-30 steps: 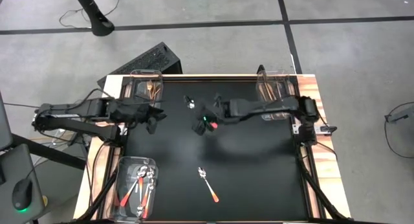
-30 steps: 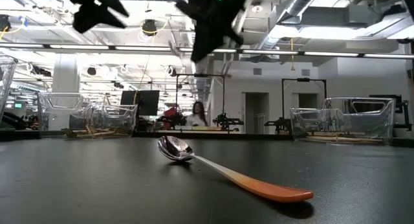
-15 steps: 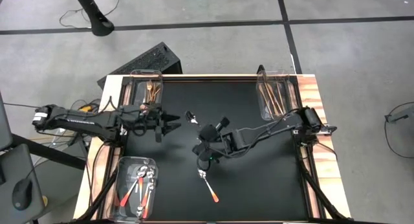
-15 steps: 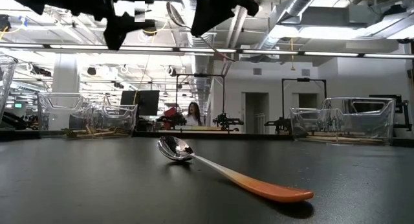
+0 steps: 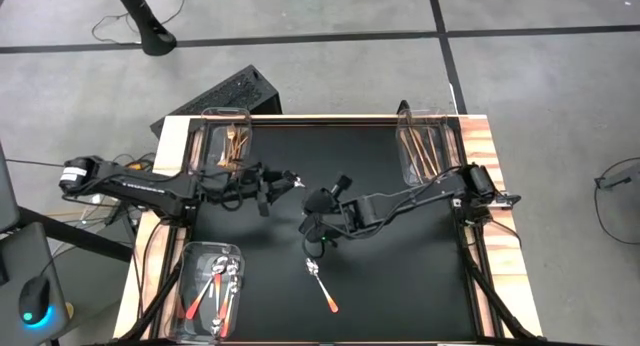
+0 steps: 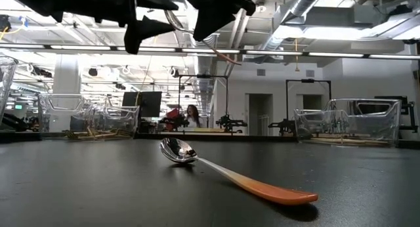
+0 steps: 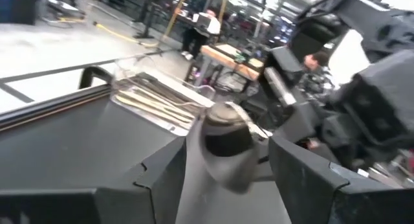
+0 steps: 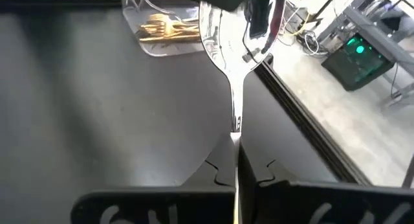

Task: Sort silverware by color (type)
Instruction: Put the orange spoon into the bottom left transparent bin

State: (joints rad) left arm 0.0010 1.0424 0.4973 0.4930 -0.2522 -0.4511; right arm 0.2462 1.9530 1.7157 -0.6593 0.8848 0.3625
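- This looks like a handover in mid-air: the right gripper (image 8: 236,160), over the middle of the table (image 5: 400,256), has its jaws pinched on the handle of a spoon (image 8: 228,39), bowl pointing toward the left arm.
- The left gripper (image 5: 283,178) is reaching in from the left with its jaws spread, and the spoon's bowl sits right between its fingers (image 7: 304,166).
- To do it well, I'd say the left jaws should close squarely on the neck or bowl before the right ones let go; if the right releases too soon, the spoon drops.
- The bowl is shiny and curved, so it could slip; a grip nearer the neck seems safer.
- From there the spoon likely belongs in the near-left bin (image 5: 184,274), which already holds red-handled spoons (image 5: 216,291).
- A second spoon (image 5: 322,285) lies flat on the table near the front, still to be sorted.
- Gold forks (image 5: 236,142) sit in the far-left bin, slim copper knives (image 5: 421,152) in the far-right one.
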